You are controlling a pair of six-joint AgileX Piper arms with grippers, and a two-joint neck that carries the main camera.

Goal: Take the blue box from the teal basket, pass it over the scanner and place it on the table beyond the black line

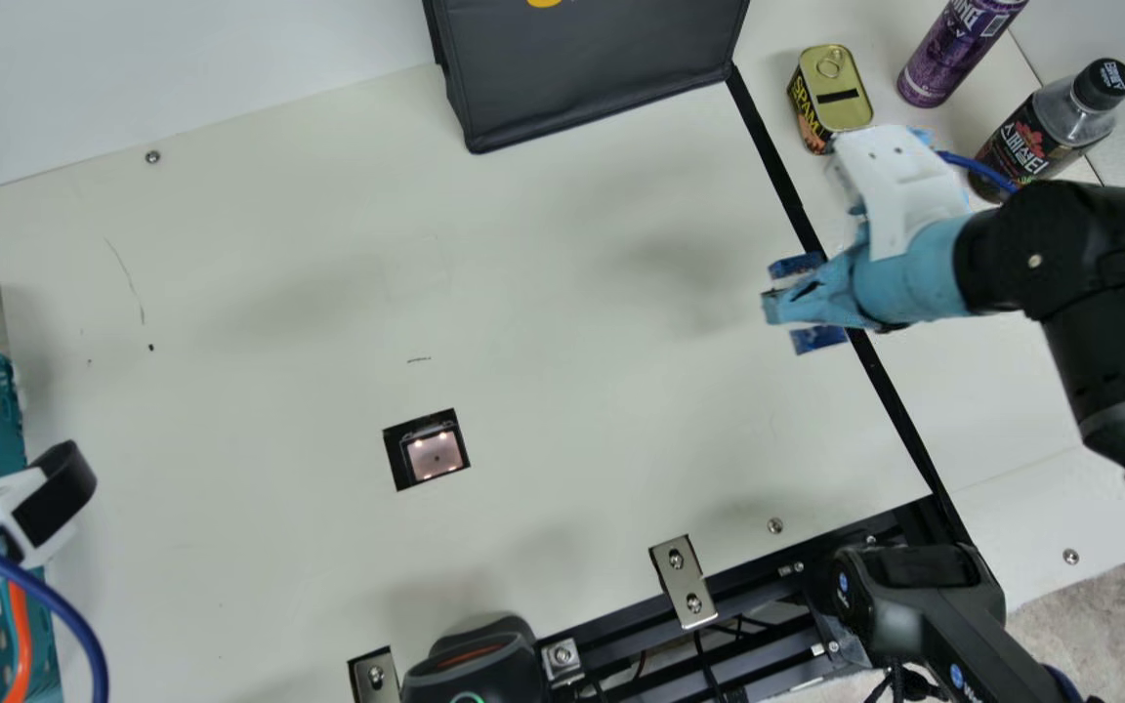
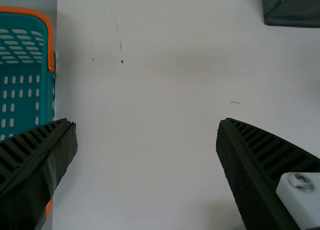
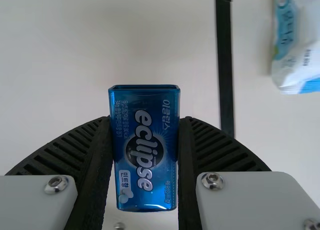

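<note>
Cream table (image 1: 260, 244), seen from above, w/ a robot arm at each side. The R gripper (image 1: 779, 299), wrapped in light-blue tape, comes in from the R side of the main view. Its claw is clamped on the blue box (image 3: 145, 150), a small shiny metallic tin w/ white lettering; in the R wrist view the box sits upright btwn the two black ribbed fingers (image 3: 95, 155), one against each long side. Box is at the black line (image 1: 890, 400), mostly on the scanner side, w/ the line running just beside it in the R wrist view. The scanner (image 1: 436, 454), a dark sq. opening w/ a lit pinkish window, is set in the table, well apart from the box. At far L, the L gripper (image 1: 35, 517) is partly in the main view, over the teal basket (image 1: 4, 420), which has orange handles. In the L wrist view its claw is wide apart, w/ bare tabletop btwn the fingers & the basket beside one of them. A dark bag (image 1: 592, 68) stands at the table's far edge, next to the line. Beyond the line: a yellow tin (image 1: 841, 93), a purple can (image 1: 953, 49), a black-capped bottle (image 1: 1051, 127) &, in the R wrist view, a white-and-blue packet (image 3: 297, 44).
</note>
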